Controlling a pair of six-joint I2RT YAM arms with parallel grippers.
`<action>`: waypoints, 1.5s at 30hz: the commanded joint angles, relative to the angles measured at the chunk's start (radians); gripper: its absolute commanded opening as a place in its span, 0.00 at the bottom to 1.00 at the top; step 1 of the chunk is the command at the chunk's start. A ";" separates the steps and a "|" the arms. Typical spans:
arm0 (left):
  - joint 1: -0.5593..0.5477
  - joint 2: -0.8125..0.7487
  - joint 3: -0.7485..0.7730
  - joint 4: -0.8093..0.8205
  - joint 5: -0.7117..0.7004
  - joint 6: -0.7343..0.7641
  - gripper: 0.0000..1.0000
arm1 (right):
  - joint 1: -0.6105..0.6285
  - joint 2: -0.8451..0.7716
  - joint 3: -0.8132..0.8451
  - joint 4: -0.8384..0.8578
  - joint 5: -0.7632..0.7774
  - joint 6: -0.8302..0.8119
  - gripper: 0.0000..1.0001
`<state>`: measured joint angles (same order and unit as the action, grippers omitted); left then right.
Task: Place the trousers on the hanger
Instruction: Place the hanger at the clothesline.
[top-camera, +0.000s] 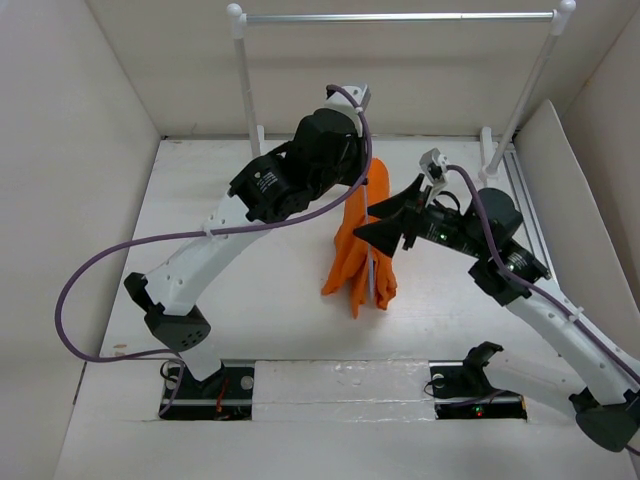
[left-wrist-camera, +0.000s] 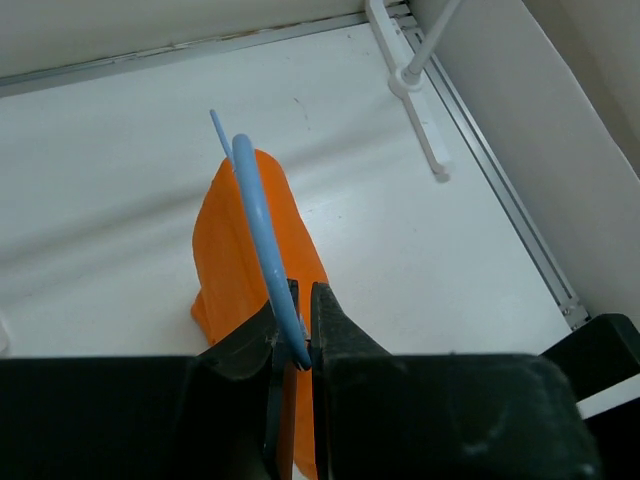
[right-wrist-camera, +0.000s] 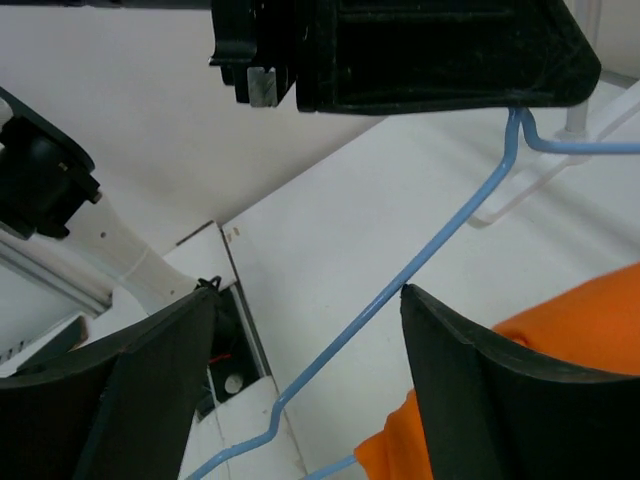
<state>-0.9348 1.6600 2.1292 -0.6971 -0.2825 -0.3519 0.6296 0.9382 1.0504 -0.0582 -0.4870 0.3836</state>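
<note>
The orange trousers (top-camera: 352, 250) hang draped over the pale blue hanger (left-wrist-camera: 258, 225) in mid-table, their lower end near or on the table. My left gripper (left-wrist-camera: 303, 300) is shut on the hanger's wire near its top and holds it up from above; in the top view it sits at the trousers' upper end (top-camera: 364, 185). My right gripper (top-camera: 390, 215) is open with its fingers reaching in over the trousers. In the right wrist view its fingers (right-wrist-camera: 470, 380) straddle one sloping hanger arm (right-wrist-camera: 400, 300), and the right finger's tip looks to touch the wire. The orange cloth (right-wrist-camera: 570, 340) lies beside the right finger.
A metal rail (top-camera: 400, 17) on white posts (top-camera: 243, 90) spans the back, its foot showing in the left wrist view (left-wrist-camera: 420, 110). White walls enclose the table, with a slanted panel (top-camera: 560, 170) at right. The left arm's purple cable (top-camera: 100, 270) loops left.
</note>
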 joint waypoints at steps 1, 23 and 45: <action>-0.001 -0.065 0.064 0.153 0.023 -0.004 0.00 | 0.021 0.010 -0.010 0.157 0.030 0.063 0.77; -0.001 -0.114 0.032 0.194 0.066 -0.013 0.00 | 0.050 0.132 -0.110 0.422 0.082 0.216 0.02; -0.001 -0.180 0.123 0.307 0.075 0.060 0.72 | -0.082 0.249 0.148 0.552 0.044 0.311 0.00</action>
<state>-0.9340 1.5169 2.2189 -0.4583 -0.2066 -0.3199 0.5766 1.2186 1.0668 0.2798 -0.4049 0.7387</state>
